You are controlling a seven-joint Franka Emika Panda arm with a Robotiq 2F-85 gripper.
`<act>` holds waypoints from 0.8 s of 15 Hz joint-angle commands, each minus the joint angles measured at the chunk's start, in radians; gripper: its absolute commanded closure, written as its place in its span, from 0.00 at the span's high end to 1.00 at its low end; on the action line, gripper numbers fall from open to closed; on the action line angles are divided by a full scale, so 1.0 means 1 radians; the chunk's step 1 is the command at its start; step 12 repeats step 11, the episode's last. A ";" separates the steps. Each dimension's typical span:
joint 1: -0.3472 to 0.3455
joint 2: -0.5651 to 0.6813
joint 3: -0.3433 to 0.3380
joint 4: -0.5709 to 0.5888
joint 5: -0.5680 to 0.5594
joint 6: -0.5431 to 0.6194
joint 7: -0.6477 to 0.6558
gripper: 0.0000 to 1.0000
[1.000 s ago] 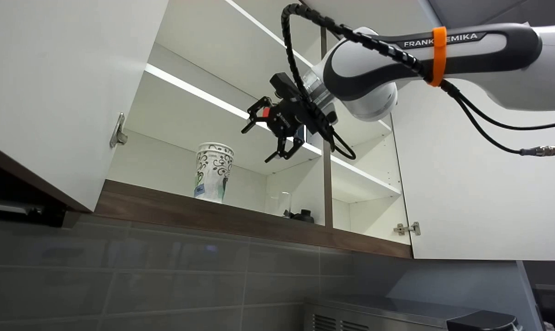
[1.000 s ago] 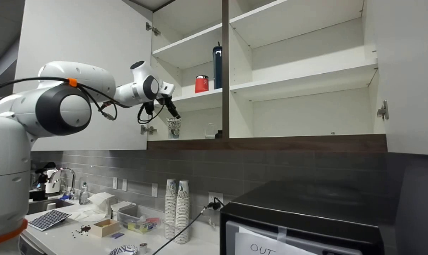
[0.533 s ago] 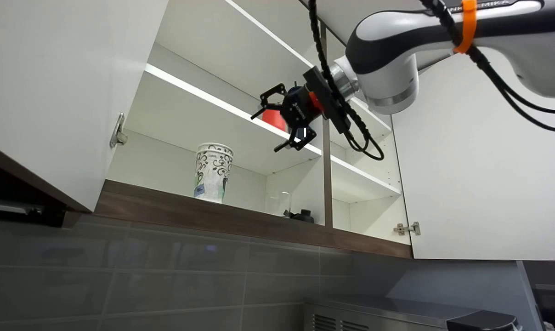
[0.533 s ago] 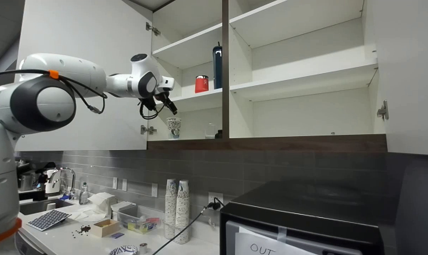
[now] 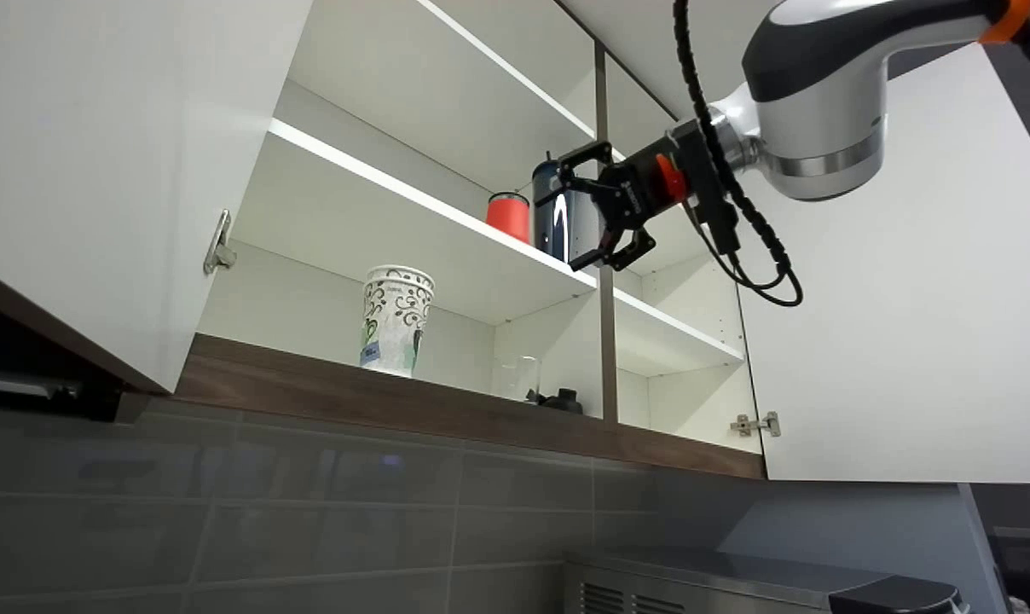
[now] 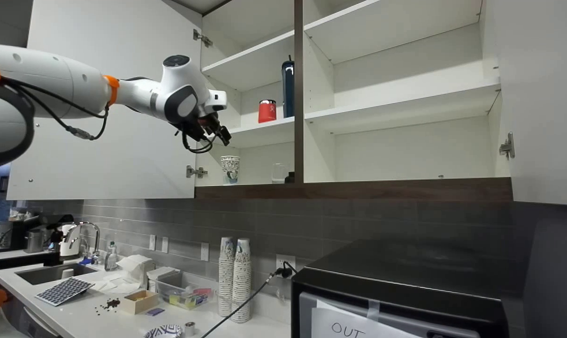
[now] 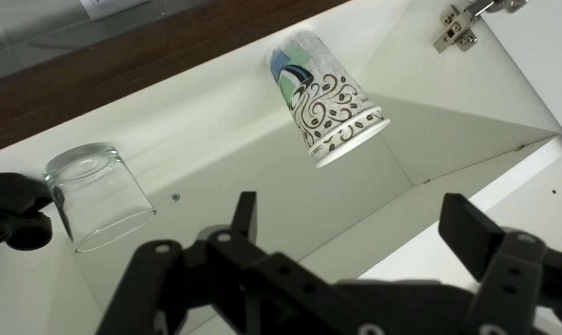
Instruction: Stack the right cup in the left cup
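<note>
- Pincer hangs spread wide, holding nothing, as stacking looks done;
- lower cup stands upright, presumably as receiver; upper cup nests inside, rim exposed.

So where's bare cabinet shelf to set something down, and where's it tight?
Bare: the bottom shelf between the stacked cups and the clear glass, plus a narrower strip from the cups to the hinge-side wall. Crowded: the black item, close beside the glass; and on the shelf above, the red cup and dark bottle, standing close together.
</note>
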 commanded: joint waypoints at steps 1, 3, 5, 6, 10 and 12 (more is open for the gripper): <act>0.049 -0.150 -0.057 -0.165 0.040 -0.041 -0.116 1.00; 0.072 -0.204 -0.080 -0.215 0.052 -0.058 -0.156 1.00; 0.045 -0.148 -0.060 -0.152 0.025 -0.042 -0.117 1.00; 0.050 -0.167 -0.065 -0.171 0.027 -0.043 -0.126 1.00; 0.057 -0.188 -0.067 -0.195 0.029 -0.043 -0.131 1.00; 0.057 -0.187 -0.067 -0.195 0.029 -0.043 -0.132 1.00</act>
